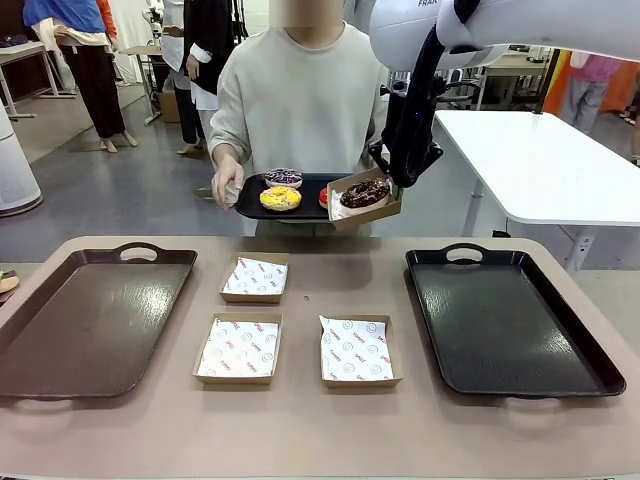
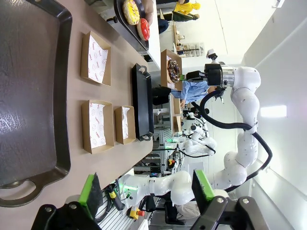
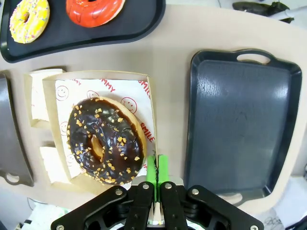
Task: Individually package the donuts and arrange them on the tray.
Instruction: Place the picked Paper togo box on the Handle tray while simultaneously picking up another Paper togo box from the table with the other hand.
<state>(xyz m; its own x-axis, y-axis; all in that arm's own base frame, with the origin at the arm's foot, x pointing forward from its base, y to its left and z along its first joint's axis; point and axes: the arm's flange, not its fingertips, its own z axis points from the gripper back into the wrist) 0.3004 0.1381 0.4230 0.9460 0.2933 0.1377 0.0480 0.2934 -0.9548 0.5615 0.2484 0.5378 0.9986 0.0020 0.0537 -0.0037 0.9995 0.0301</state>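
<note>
A person's hand (image 1: 226, 183) holds a small black serving tray (image 1: 250, 205) above the table's far edge. On it lie a purple sprinkled donut (image 1: 283, 177), a yellow donut (image 1: 280, 198) and a red donut (image 3: 93, 9). In front of that tray, in the air, a cardboard box (image 1: 372, 212) carries the chocolate donut (image 1: 364, 193). My right gripper (image 3: 157, 172) is shut on the box's rim, beside the chocolate donut (image 3: 105, 141). My left gripper (image 2: 146, 189) hangs open and holds nothing, over the near left of the table.
Three empty paper-lined boxes (image 1: 254, 278), (image 1: 238, 348), (image 1: 356, 350) sit mid-table. A large brown tray (image 1: 85, 320) lies on the left and a large black tray (image 1: 505, 320) on the right, both empty. A white table (image 1: 545, 165) stands behind on the right.
</note>
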